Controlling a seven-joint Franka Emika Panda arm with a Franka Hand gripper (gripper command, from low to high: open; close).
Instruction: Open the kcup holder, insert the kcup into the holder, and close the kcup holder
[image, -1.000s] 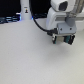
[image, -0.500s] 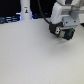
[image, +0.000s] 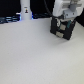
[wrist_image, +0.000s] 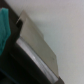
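Toward the exterior view's right, the gripper (image: 62, 33) hangs over the white table (image: 30, 57); jaw state unclear.

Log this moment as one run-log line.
phase: approach | hand: above white table, jaw state unclear | kcup holder: not identifiable | kcup: not identifiable | wrist view: blurred, teal patch at edge

- In the exterior view, your arm (image: 62, 9) enters from the top edge, toward the exterior view's right, white-shelled and pointing downward.
- Your end effector (image: 61, 34) hangs below it, a dark block low over the pale worktop (image: 30, 55).
- Blur hides how the jaws stand in both views.
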